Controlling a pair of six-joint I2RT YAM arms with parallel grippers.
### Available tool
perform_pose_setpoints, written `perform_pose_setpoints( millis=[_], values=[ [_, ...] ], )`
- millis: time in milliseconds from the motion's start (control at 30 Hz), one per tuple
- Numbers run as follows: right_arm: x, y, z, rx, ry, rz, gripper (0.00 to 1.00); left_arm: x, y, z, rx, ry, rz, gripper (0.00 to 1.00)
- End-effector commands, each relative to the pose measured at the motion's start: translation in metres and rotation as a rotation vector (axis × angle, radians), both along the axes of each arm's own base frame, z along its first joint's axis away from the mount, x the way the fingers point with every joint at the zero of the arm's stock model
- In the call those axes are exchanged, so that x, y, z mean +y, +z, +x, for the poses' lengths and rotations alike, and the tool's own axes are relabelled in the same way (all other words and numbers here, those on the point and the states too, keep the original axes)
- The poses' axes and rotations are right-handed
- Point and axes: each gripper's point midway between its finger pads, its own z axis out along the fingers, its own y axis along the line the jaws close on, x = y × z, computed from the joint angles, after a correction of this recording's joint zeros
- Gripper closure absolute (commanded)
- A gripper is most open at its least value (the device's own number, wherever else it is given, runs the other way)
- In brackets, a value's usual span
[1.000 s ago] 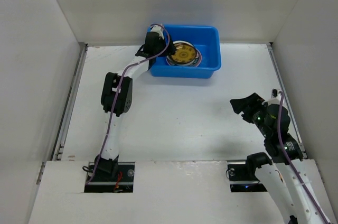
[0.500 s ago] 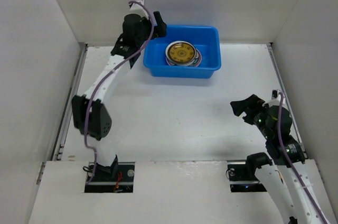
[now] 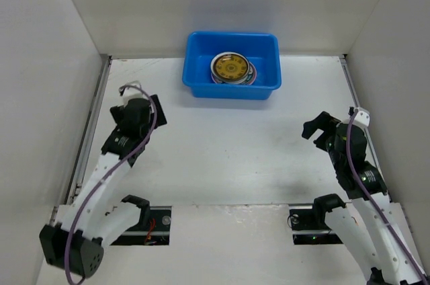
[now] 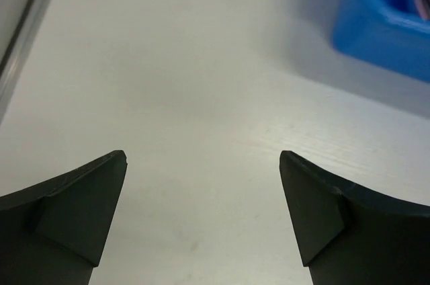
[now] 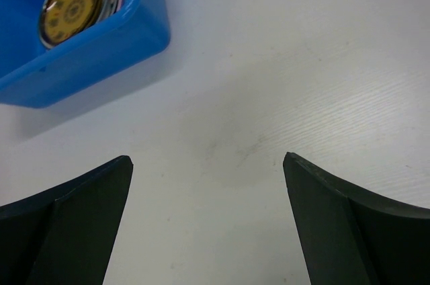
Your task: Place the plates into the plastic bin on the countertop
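Now | amber plate [image 3: 232, 67] (patterned) topmost in blue bin [image 3: 197, 64] | left tool [image 4: 201, 155], right tool [image 5: 207, 157] apart

The countertop [image 3: 228, 144] lies open across its middle, from the near edge to the blue plastic bin [image 3: 232, 90] at far centre, just beside the back wall [image 3: 222, 3]. The left arm [image 3: 111, 164] and right arm [image 3: 353, 164] flank this space. Stacked plates [image 3: 232, 68] fill the bin's middle, leaving narrow gaps at both ends.
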Motion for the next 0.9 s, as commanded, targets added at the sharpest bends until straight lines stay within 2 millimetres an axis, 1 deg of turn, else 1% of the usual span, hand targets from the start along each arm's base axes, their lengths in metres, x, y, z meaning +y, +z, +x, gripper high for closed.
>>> perform_pose_setpoints(
  millis=[0, 100, 167, 233, 300, 500, 867],
  values=[
    [-0.018, 0.013, 0.005, -0.017, -0.107, -0.041, 0.00, 0.048, -0.005, -0.048, -0.019, 0.224, 0.016, 0.00],
    [-0.016, 0.012, 0.009, -0.024, -0.104, -0.036, 0.00, 0.068, -0.016, -0.076, -0.020, 0.330, 0.012, 0.00],
    [-0.014, 0.010, 0.012, -0.031, -0.103, -0.025, 0.00, 0.079, -0.020, -0.088, -0.013, 0.379, 0.025, 0.00],
    [-0.011, 0.008, 0.013, -0.030, -0.100, -0.009, 0.00, 0.085, -0.018, -0.094, -0.016, 0.420, 0.021, 0.00],
    [-0.008, 0.008, 0.014, -0.029, -0.090, -0.008, 0.00, 0.088, -0.014, -0.096, -0.025, 0.443, 0.007, 0.00],
    [-0.007, 0.008, 0.010, -0.034, -0.081, -0.014, 0.00, 0.089, -0.004, -0.094, -0.046, 0.459, -0.013, 0.00],
    [-0.008, 0.010, 0.008, -0.040, -0.085, -0.006, 0.00, 0.094, 0.000, -0.092, -0.041, 0.478, -0.001, 0.00]
  ],
)
